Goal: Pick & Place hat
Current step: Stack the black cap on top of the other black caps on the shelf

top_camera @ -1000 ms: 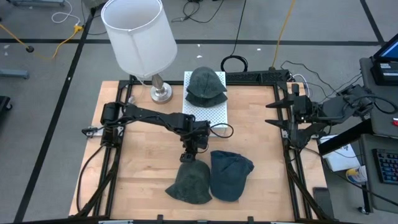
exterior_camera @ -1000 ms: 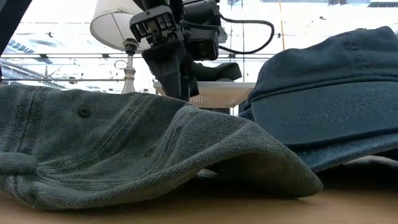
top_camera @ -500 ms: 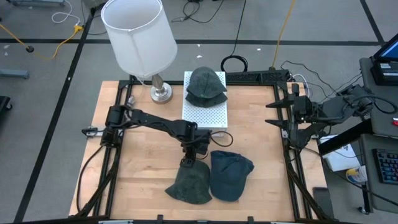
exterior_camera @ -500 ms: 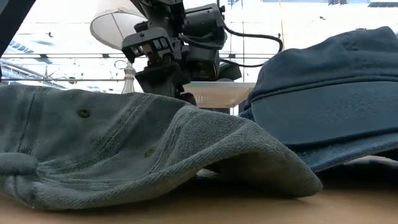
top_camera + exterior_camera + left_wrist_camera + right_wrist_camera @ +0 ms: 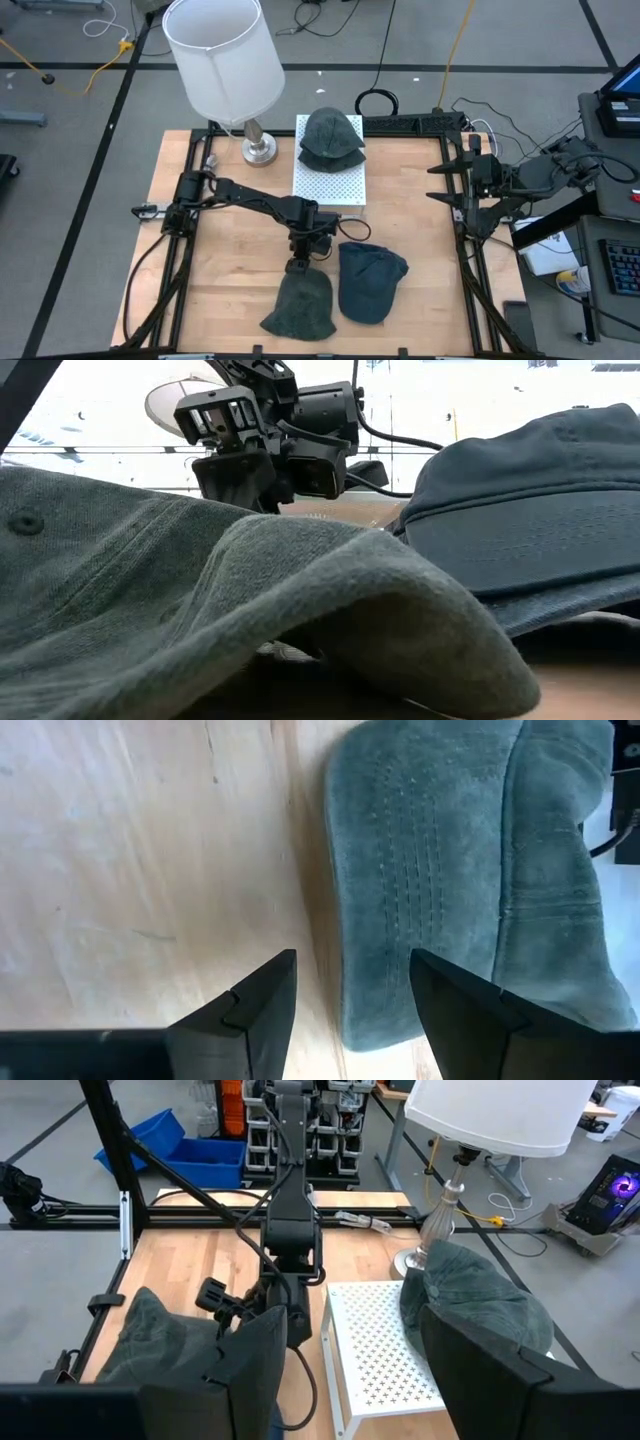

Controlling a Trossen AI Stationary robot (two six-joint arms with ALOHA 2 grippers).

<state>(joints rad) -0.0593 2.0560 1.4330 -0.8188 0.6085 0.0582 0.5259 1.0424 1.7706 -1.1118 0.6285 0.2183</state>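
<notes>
I am reaching my left arm across the table, its released pincer (image 5: pixel 299 266) hanging at the grey-green cap's (image 5: pixel 302 305) edge; my right pincer (image 5: pixel 448 184), released, is waiting at the table's side.

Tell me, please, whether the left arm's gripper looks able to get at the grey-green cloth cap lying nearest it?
Probably yes: the left gripper is open right at the edge of the grey-green cloth cap, and nothing lies between them.

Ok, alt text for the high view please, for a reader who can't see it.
Seen from above, the left gripper sits at the edge of a grey-green hat beside a blue cap on the wooden table. Another hat lies on a white pegboard by a lamp; the right gripper waits at the table's edge.
</notes>
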